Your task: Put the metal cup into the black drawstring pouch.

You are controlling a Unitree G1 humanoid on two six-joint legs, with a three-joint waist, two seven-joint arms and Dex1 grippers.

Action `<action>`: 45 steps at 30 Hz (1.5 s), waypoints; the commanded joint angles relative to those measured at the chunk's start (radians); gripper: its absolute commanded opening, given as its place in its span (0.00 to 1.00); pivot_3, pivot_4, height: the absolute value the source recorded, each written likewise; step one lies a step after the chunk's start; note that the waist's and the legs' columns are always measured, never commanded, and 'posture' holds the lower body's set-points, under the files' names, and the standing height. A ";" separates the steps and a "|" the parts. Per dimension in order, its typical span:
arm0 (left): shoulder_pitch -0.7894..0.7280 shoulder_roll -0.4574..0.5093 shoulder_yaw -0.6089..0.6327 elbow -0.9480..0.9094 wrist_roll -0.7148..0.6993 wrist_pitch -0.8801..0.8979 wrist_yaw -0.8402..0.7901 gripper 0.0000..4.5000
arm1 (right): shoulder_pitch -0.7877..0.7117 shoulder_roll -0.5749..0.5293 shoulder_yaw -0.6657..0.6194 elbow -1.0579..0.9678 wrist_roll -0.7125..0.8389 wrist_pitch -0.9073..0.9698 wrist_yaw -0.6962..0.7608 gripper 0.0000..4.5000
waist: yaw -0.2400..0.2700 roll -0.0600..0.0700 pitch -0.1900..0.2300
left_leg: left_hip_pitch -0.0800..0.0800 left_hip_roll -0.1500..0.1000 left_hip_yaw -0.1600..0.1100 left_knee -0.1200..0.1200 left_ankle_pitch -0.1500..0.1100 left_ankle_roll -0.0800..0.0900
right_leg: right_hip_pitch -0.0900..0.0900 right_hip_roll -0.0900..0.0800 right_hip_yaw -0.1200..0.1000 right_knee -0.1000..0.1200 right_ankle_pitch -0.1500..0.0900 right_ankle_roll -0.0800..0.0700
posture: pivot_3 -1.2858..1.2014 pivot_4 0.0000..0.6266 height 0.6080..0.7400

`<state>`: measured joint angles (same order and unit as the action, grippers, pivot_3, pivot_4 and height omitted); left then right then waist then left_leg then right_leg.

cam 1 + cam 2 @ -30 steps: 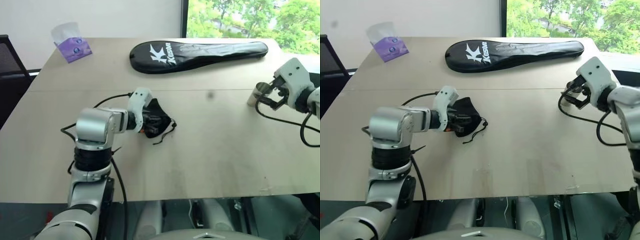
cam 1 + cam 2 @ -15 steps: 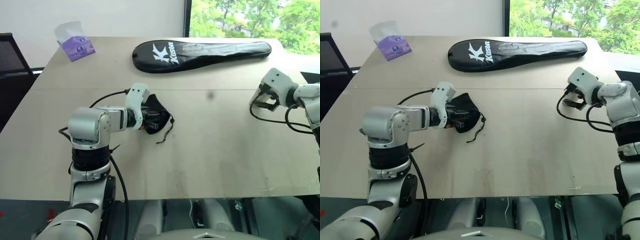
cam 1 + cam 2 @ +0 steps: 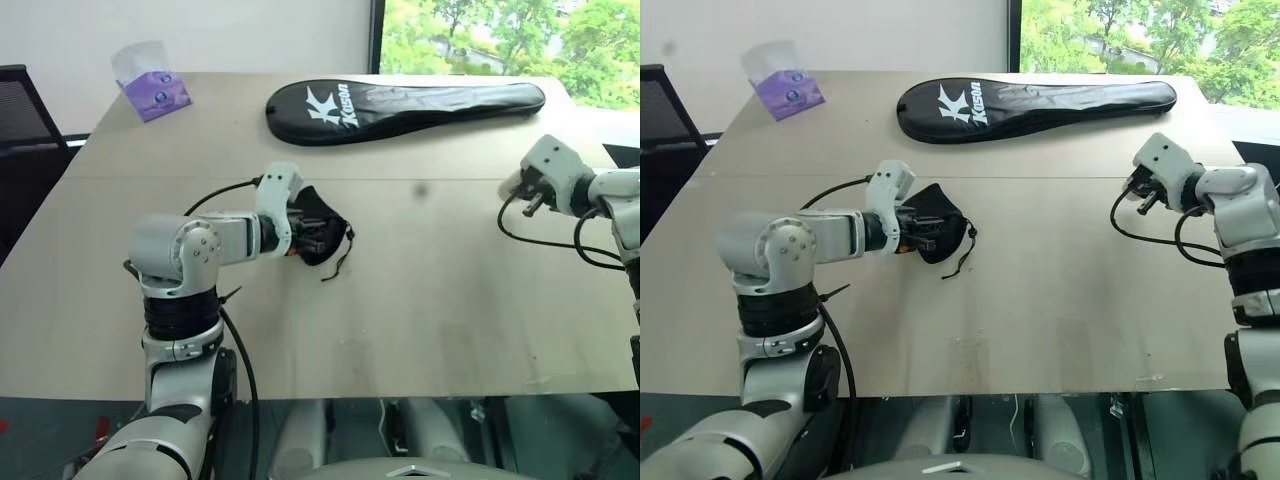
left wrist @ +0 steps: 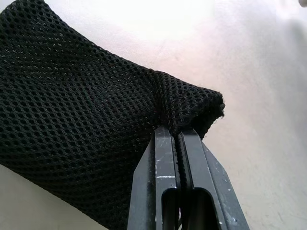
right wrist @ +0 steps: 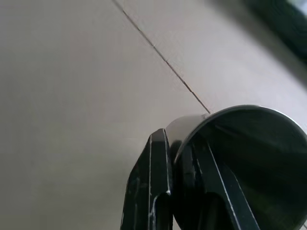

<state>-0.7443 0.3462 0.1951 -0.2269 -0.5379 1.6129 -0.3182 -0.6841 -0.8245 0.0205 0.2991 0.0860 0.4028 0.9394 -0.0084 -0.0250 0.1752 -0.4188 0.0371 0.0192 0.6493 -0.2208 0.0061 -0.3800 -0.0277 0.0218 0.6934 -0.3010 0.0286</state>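
Observation:
The black drawstring pouch (image 3: 324,230) is a mesh bag left of the table's middle, its cord trailing to the right. My left gripper (image 4: 175,135) is shut on a fold at the pouch's edge, pinching the fabric (image 4: 86,115). Near the table's right edge, my right gripper (image 5: 178,142) is shut on the rim of the metal cup (image 5: 249,158), one finger inside its mouth and one outside. In the head views that gripper (image 3: 526,197) covers most of the cup.
A long black racket cover (image 3: 400,100) with white lettering lies across the back of the table (image 3: 430,300). A purple tissue pack (image 3: 150,88) stands at the back left. A black chair (image 3: 25,115) is beside the table's left edge.
My right gripper has sunk onto the cup and gone from open to shut on its rim. The left wrist has rolled a little, still holding the pouch.

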 commanded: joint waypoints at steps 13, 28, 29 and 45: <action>-0.233 -0.128 0.204 0.473 -0.163 0.002 0.061 0.00 | 0.702 0.591 -0.122 -1.052 0.591 0.276 -0.412 0.02 | -0.007 0.000 0.000 | 0.003 -0.001 -0.001 0.001 0.000 0.000 | 0.001 0.005 -0.003 0.003 0.000 0.001 | 0.52 0.24 1.00; -0.304 -0.048 0.050 0.587 -0.191 0.002 -0.076 0.00 | 0.514 0.848 0.033 -0.509 0.458 -0.059 -0.388 0.02 | -0.009 0.000 0.000 | 0.002 0.000 0.001 0.000 0.000 -0.001 | 0.000 0.007 -0.002 0.002 0.000 0.001 | 0.52 0.24 1.00; -0.298 -0.047 0.046 0.583 -0.192 0.002 -0.076 0.00 | 0.508 0.852 0.039 -0.477 0.448 -0.078 -0.379 0.02 | -0.010 0.000 0.000 | 0.002 0.000 0.001 -0.001 0.000 -0.001 | -0.001 0.007 -0.002 0.002 0.000 0.001 | 0.52 0.24 1.00; -0.126 -0.003 0.014 0.340 -0.322 0.002 -0.018 0.00 | 0.354 0.802 0.237 -0.044 0.056 -0.381 -0.382 0.02 | -0.021 0.000 0.000 | 0.003 0.000 0.000 -0.001 0.000 -0.001 | 0.000 0.001 0.000 0.003 0.000 0.001 | 0.52 0.24 1.00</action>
<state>-0.8618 0.3413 0.2154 0.1666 -0.8109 1.6113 -0.3351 -0.3187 -0.0290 0.2398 0.2021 0.1756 0.0359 0.5682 -0.0290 -0.0252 0.1752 -0.4156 0.0369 0.0193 0.6485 -0.2203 0.0052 -0.3799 -0.0268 0.0221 0.6964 -0.3007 0.0293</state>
